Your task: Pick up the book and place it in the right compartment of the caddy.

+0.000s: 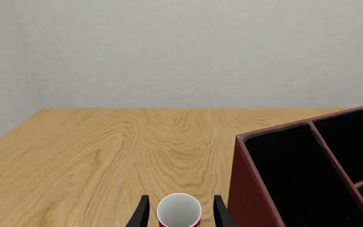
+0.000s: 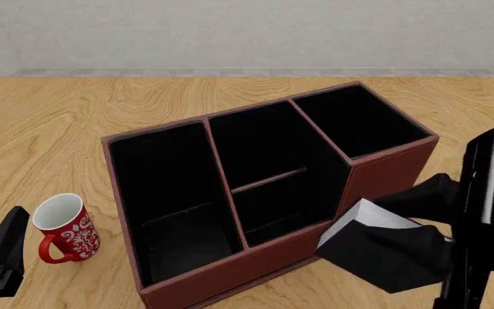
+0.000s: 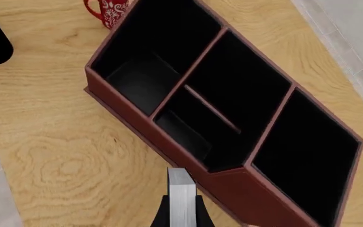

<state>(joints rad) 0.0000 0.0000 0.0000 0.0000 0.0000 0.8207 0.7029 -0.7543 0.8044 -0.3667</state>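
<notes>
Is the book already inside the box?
No, the book is held by the right hand outside the caddy, in front of its near wall, and all three sections look empty.

The right gripper (image 3: 181,215) is closed tight at the lower right of the front view. The left gripper (image 1: 180,215) waits wide apart at the lower left.

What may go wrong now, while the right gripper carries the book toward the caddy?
The book, in the right gripper, is low beside the caddy; it may strike the tall front wall. It is tilted, so it may catch the rim of the right compartment or drop into the middle section.
</notes>
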